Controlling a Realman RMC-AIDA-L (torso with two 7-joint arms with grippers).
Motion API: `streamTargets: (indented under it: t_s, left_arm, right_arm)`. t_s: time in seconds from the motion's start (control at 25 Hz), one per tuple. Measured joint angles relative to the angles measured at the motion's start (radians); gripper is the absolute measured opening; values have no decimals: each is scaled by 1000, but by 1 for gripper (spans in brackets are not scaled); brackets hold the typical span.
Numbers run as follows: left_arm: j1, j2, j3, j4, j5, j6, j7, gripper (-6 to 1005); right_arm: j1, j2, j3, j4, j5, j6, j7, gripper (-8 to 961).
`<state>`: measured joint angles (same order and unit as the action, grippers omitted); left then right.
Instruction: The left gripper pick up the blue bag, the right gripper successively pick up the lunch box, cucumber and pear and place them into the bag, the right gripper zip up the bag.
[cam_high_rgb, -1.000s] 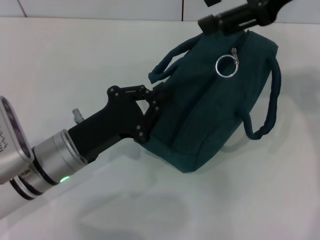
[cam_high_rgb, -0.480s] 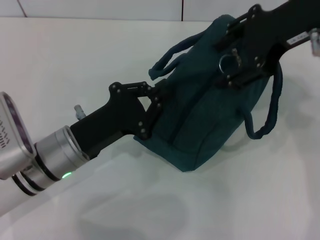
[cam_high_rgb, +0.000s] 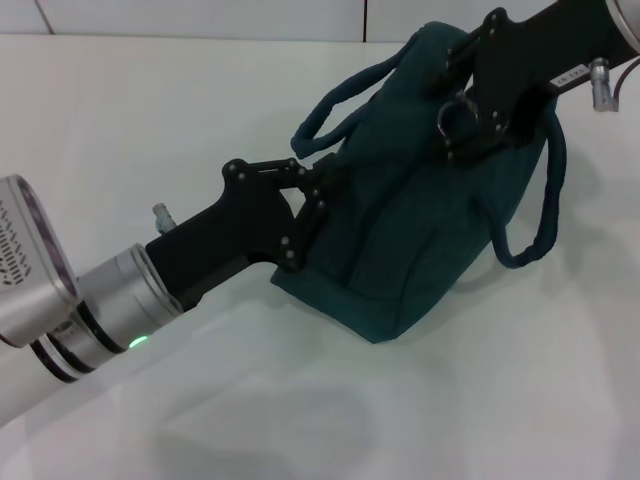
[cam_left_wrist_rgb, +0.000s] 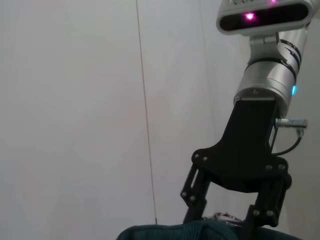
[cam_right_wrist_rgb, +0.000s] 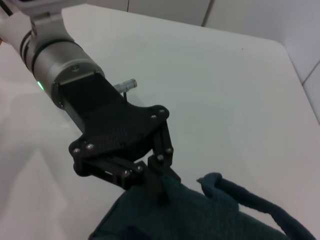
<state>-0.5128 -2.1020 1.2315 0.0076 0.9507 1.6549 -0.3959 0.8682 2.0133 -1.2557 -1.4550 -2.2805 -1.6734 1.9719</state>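
Two grippers on one blue bag (cam_high_rgb: 420, 210), head view first. Bag is dark teal-blue soft fabric, lying tilted on the white table (cam_high_rgb: 150, 110), its long axis running from lower centre up toward the upper right. One padded loop handle (cam_high_rgb: 335, 105) sticks out on the side toward the robot's left, the other handle (cam_high_rgb: 535, 195) droops off the right side. Metal ring pull (cam_high_rgb: 452, 118) sits on the top face, partly covered. Left gripper (cam_high_rgb: 318, 190) comes in from the lower left on its silver arm, fingers pinched narrow on the bag's left end, fabric bunched between them. Right gripper (cam_high_rgb: 462, 120) reaches in from the upper right, lying over the top of the bag right at the ring pull; can't tell whether its fingers actually hold the ring or how wide they are.

Left wrist view: right gripper (cam_left_wrist_rgb: 222, 222) seen straight on, pointing down, fingertips dropping behind the top edge of the bag (cam_left_wrist_rgb: 200, 231); a bit of metal shows between the fingers.

Right wrist view: left gripper (cam_right_wrist_rgb: 157, 187) with its fingers close together, clamped on the edge of the bag (cam_right_wrist_rgb: 185, 215). One handle (cam_right_wrist_rgb: 250, 202) curls off beside it. Fabric looks felt-like, matte.
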Motion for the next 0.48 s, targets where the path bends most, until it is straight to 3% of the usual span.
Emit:
streamTargets:
  t_s: [0.2, 0.48]
  left_arm:
    - [0, 1, -1, 0, -10, 0, -2, 49]
    - [6, 2, -1, 0, -11, 0, -3, 49]
  right_arm:
    - [-11, 0, 6, 0, 4, 24, -1, 572]
    - [-45, 1, 6, 9, 7, 118, -4, 295]
